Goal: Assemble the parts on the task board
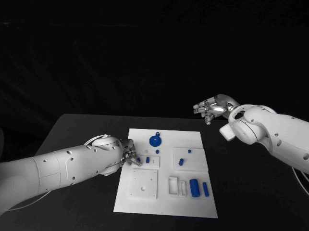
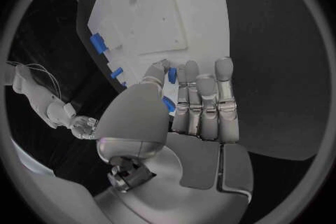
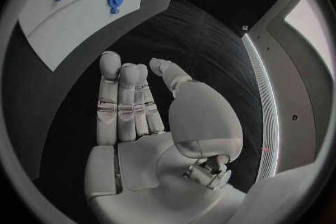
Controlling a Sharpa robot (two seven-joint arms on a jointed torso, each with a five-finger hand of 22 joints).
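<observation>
Hard to make out at the left edge of the flat white rectangular task board (image 1: pixel 166 192): fingertips of the silver many-fingered left hand (image 1: pixel 129 155) bunched over a small blue part (image 1: pixel 136 162), contact unclear from the head view. In the left wrist view, same left hand (image 2: pixel 185 106) with fingers straight and side by side, thumb bent across toward them, a small blue piece (image 2: pixel 171 74) just at the fingertips; cannot tell whether pinched or merely touched. Much of the board's near edge covered by palm and thumb there.

Left arm reaching in low across the black counter (image 1: pixel 78 130), hand tilted down onto the board's left side.

Silver right hand (image 1: pixel 212 109) raised well apart from the board, off its far right corner, fingers loosely curled with nothing in them. In the right wrist view, right hand (image 3: pixel 140 106) with fingers straight and close together, thumb angled inward, palm bare, holding nothing.

On the board: round blue disc-shaped part with a small tab (image 1: pixel 155 141) near the far edge; small blue pegs (image 1: pixel 182 162) mid-board; one thick blue cylinder lying beside a slim blue bar (image 1: pixel 205 188) toward the near right; raised white square plate (image 1: pixel 144 183) near left. Fine details of the smaller pieces too small to tell.
</observation>
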